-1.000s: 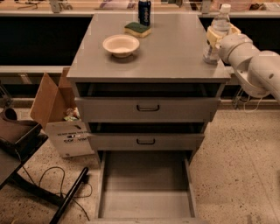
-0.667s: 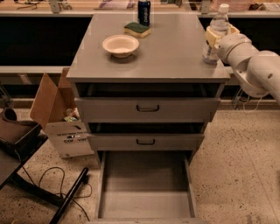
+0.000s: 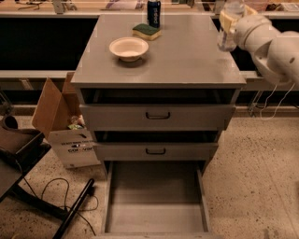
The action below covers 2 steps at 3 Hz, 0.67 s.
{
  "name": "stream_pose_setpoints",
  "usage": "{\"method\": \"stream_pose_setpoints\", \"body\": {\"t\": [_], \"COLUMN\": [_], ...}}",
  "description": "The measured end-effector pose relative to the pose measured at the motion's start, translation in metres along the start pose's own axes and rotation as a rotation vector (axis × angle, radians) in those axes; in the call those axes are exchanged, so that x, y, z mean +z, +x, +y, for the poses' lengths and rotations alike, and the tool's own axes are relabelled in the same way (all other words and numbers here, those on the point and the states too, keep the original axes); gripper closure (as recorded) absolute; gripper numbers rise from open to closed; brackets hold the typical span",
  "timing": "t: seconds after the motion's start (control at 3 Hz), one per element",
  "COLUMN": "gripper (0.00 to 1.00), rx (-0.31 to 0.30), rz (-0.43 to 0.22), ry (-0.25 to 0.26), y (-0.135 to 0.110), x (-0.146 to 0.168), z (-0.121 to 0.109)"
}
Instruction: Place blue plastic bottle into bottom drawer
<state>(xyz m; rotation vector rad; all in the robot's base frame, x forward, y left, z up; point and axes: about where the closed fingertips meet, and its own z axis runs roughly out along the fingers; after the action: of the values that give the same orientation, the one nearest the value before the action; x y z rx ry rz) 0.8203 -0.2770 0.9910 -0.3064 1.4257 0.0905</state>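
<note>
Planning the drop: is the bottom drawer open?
Open: grey metal bottom drawer pulled forward, floor visible. End effector at clear plastic bottle, upper right.

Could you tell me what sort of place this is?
Probably a lab or workshop: grey drawer cabinet, cardboard box, loose cables on the floor. The tool grips the blue plastic bottle at the cabinet's right edge.

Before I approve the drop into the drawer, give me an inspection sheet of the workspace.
Surface: grey cabinet top, level.
Job's things: blue plastic bottle upright in the gripper at the top's right edge; bottom drawer pulled out.
Clutter: bowl, sponge, dark blue can, far side.
Gripper: closed round the bottle, upper right.
Cables: black cable on floor, left; white cable beside arm, right.
Surroundings: open cardboard box left of cabinet.
</note>
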Motion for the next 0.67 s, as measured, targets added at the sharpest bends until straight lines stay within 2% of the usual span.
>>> {"method": "stream_pose_setpoints", "body": {"t": [0.33, 0.67], "gripper": [1.00, 1.00], "rx": [-0.091, -0.160], "rz": [0.000, 0.021], "ry": [0.049, 0.064], "y": [-0.029, -0.036], "x": [-0.005, -0.027], "z": [-0.050, -0.081]}}
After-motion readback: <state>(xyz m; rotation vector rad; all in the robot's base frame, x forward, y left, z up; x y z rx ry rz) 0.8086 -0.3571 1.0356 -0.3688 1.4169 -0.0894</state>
